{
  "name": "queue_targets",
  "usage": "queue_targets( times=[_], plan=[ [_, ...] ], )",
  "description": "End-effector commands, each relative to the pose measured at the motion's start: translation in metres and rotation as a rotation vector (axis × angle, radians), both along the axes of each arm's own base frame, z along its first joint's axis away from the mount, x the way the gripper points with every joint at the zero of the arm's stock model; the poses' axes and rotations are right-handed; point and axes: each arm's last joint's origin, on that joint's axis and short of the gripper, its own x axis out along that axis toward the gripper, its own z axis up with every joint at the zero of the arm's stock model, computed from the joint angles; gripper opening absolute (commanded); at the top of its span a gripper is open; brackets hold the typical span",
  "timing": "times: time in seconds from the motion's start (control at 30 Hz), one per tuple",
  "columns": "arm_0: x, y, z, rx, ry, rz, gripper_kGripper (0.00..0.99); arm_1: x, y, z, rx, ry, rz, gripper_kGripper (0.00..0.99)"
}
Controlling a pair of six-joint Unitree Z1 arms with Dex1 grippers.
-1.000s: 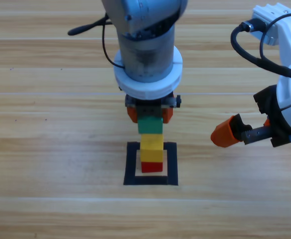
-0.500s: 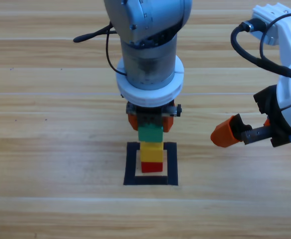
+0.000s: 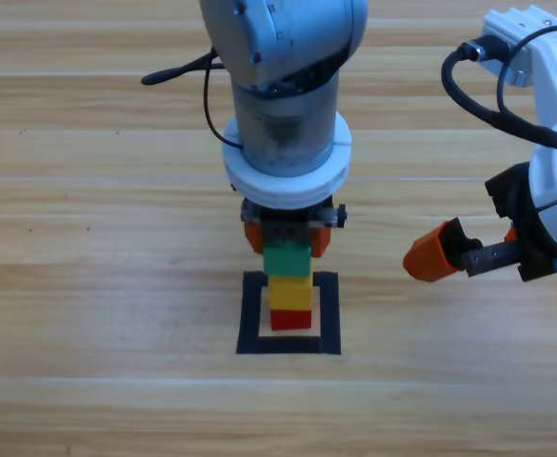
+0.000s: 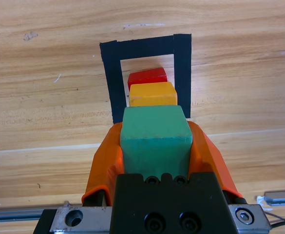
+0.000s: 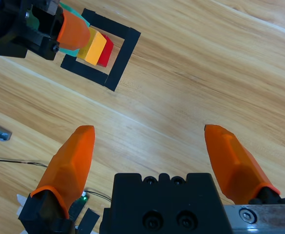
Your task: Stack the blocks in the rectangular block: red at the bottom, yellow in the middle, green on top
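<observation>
Wooden table (image 3: 97, 286): pale planks, long grain lines, matte finish, a few small scuffs in the left wrist view. Left gripper (image 3: 287, 235) down at centre of the high view under a smooth grey cylindrical arm, orange jaws clamped on the green cube (image 3: 287, 259), one rounded jaw on each side face. Green cube teal, plain, flat-faced with softly rounded edges, top of the stack, sitting on or just above the yellow cube (image 3: 289, 291); contact not resolvable. Yellow cube plain, same size, resting on the red cube (image 3: 290, 319). Red cube glossy, at the bottom, on the wood inside the black tape rectangle (image 3: 252, 314). Tape rectangle flat, hollow, thick matte black border, slightly wider than a cube, bare wood showing between cube and tape on both sides. Stack roughly vertical and aligned in the left wrist view. Right gripper (image 5: 157, 158) off to the right of the stack, well apart from it, above bare table, glossy tapered orange jaws spread wide, nothing between them. Black cable (image 3: 468, 90) looping over the white right arm near the top right.
</observation>
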Motion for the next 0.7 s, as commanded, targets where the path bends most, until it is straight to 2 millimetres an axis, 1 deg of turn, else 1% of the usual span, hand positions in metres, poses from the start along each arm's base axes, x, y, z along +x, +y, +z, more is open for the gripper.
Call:
queue_targets(
  times=[0.03, 0.7],
  plan=[
    [-0.0012, -0.0155, -0.0327, 0.058, 0.051, -0.030, 0.037, 0.0114, 0.0033, -0.0153, -0.043, 0.020, -0.032, 0.990],
    [0.0036, -0.0191, -0.0377, 0.063, 0.043, -0.033, 0.037, 0.0116, 0.0035, -0.0149, -0.047, 0.016, -0.022, 0.990]
  ],
)
